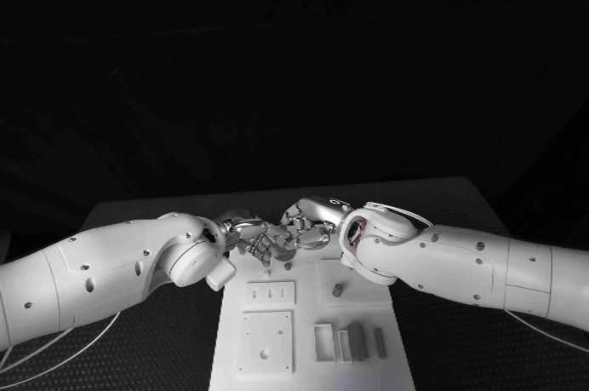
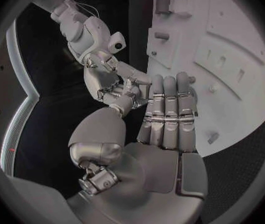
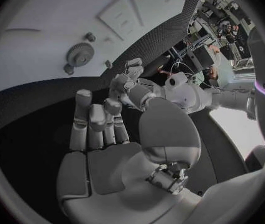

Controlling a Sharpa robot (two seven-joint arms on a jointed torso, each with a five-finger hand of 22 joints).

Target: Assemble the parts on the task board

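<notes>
Both hands meet over the far end of the white board [image 1: 300, 323], fingertips close together, nearly touching. The left hand [image 1: 252, 238] has its fingers stretched out flat side by side in its wrist view, and nothing shows in its palm. The right hand [image 1: 313, 221] has its fingers extended and a little apart, also with no part visible against the palm. Whether a small piece is pinched between the two sets of fingertips I cannot tell; the spot is too crowded and small.

The parts lie on the board nearer the robot: a small peg [image 1: 338, 290] on the right half, and a cluster of upright grey blocks [image 1: 350, 342] at the near right. A round toothed gear [image 3: 78, 55] sits on the board in the right wrist view.

The main risk, as I judge it, is the hands knocking each other, since they work so close. If a piece is being passed, a poor handover could drop it onto the black surface [image 1: 147, 212]. A forearm sweeping low could also topple the standing blocks.
</notes>
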